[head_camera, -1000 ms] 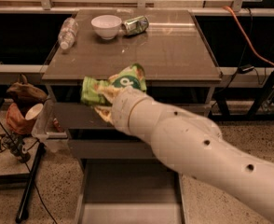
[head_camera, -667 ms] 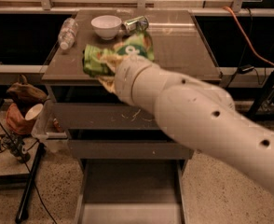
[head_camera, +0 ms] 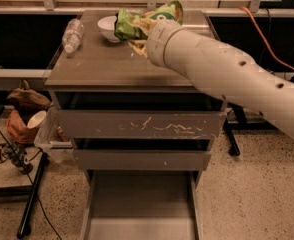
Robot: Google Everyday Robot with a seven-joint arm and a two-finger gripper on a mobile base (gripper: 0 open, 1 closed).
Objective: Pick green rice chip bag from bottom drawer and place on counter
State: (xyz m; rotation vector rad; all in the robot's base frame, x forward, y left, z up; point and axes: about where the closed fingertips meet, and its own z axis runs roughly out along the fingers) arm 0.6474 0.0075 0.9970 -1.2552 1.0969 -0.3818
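Bag [head_camera: 133,23] w/ gripper [head_camera: 139,35] farther over counter [head_camera: 99,66]

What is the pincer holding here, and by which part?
The bag, above the counter's back. The pincer grips its near lower side; the arm hides the exact spot.

Dim, warm indoor light over the glossy grey-brown counter top [head_camera: 112,69].
Light falls from above: the counter's middle carries a soft sheen, its front edge is darker, and the cabinet recesses [head_camera: 137,101] below are near black. The cream cylindrical robot arm [head_camera: 227,74] is the brightest surface. The gripper [head_camera: 138,34], near the far edge at centre, clamps the crinkled green foil rice chip bag [head_camera: 127,25], whose folds glint. The shallow bottom drawer [head_camera: 142,204] lies in dull shade.
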